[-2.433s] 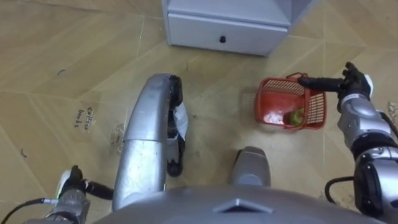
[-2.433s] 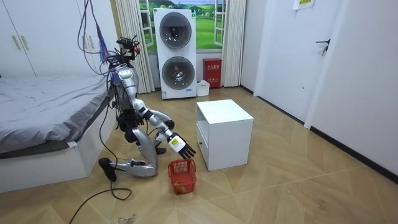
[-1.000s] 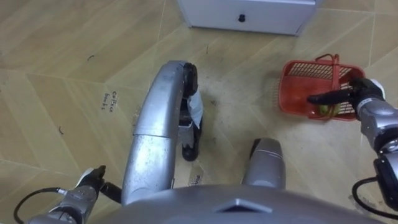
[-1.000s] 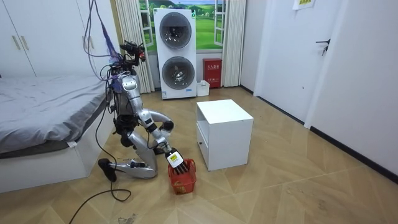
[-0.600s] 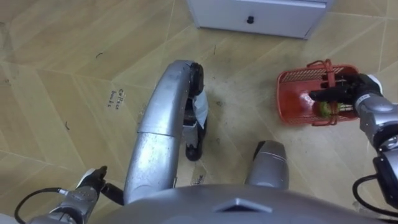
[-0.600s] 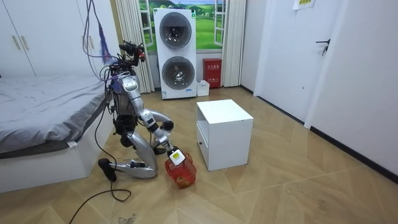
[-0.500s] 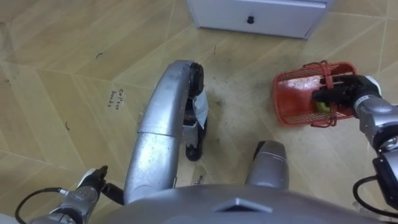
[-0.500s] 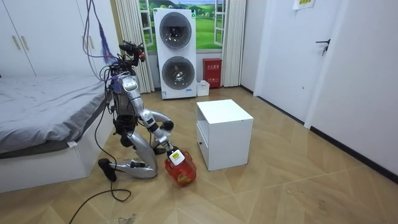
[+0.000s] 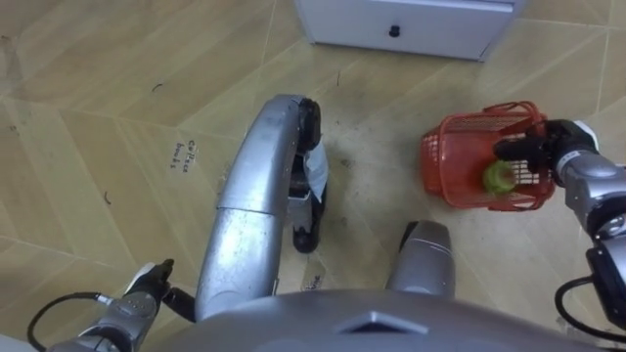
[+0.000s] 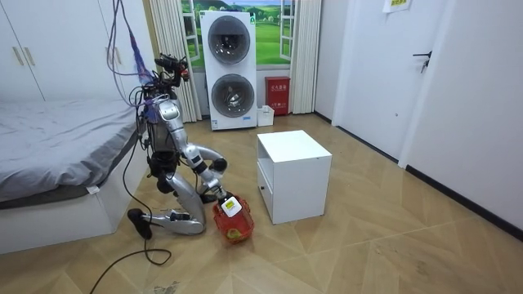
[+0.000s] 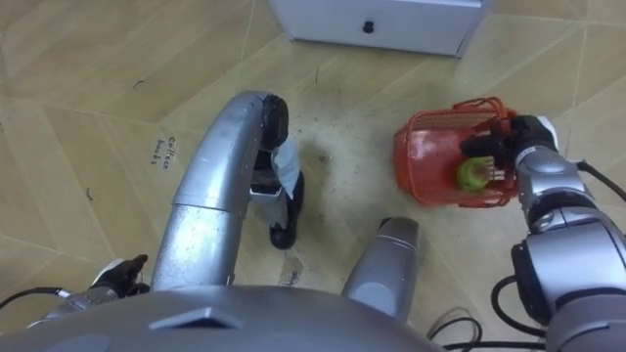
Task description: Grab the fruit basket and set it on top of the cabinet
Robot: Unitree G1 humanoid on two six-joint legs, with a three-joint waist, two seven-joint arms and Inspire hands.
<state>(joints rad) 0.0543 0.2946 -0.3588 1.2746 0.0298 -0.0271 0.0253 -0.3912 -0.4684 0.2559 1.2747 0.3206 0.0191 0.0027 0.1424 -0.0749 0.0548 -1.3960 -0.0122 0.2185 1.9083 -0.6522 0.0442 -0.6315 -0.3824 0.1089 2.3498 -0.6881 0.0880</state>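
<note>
Though the right hand [image 9: 567,147] clenches its fingers [image 9: 514,149] on the fruit basket [image 9: 460,166], which tilts beneath them with a green fruit [image 9: 499,176] inside, raising it clear of the floor [image 9: 98,78] seems left to do.

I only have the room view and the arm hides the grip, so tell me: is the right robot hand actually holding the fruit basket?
Observer: Yes; in the left eye view the right robot hand has its fingers curled over the right edge of the fruit basket.
Operator: Anything inside?
Observer: One green fruit, lying against the mesh wall near the fingers.
Operator: And the left robot hand?
Observer: The left robot hand is low at that view's lower left, far from the basket.
</note>
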